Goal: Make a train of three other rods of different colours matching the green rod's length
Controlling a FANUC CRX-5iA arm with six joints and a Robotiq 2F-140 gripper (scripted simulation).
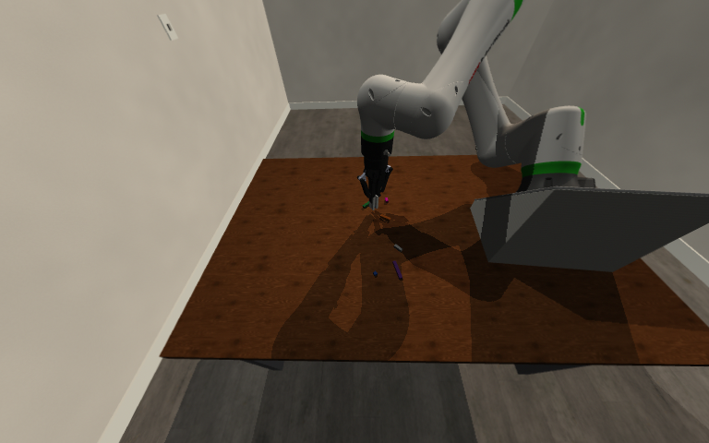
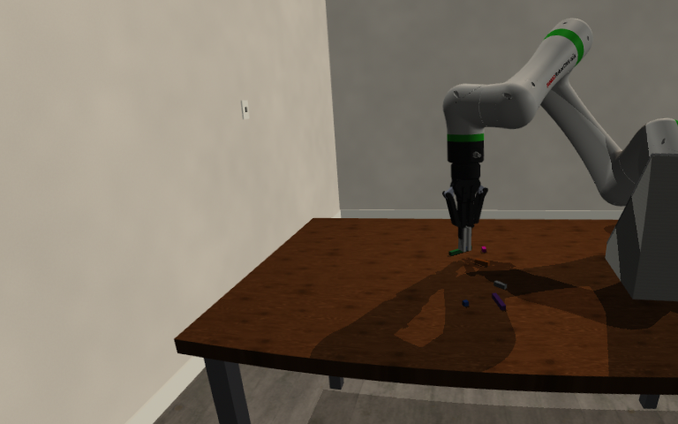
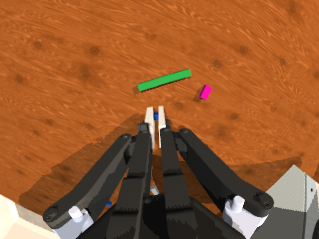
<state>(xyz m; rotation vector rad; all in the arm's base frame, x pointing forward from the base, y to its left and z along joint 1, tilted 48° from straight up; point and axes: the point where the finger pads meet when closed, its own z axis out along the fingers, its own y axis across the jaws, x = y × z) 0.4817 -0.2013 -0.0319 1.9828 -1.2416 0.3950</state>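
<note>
My gripper (image 1: 374, 203) hangs upright close above the table, shut on a small blue rod (image 3: 156, 116) that shows as a blue speck between the fingertips in the wrist view. The green rod (image 1: 366, 205) lies flat just left of the fingertips; it also shows in the wrist view (image 3: 163, 80). A magenta rod (image 1: 386, 199) lies just right of them, and it shows in the wrist view too (image 3: 206, 92). An orange rod (image 1: 384, 218) lies in shadow just in front of the gripper. Nearer the camera lie a grey rod (image 1: 398, 247), a purple rod (image 1: 397, 269) and a second blue rod (image 1: 375, 273).
The robot's grey pedestal (image 1: 575, 224) stands on the right side of the table. A wall runs along the table's left edge. The arm casts dark shadows over the rods in the middle.
</note>
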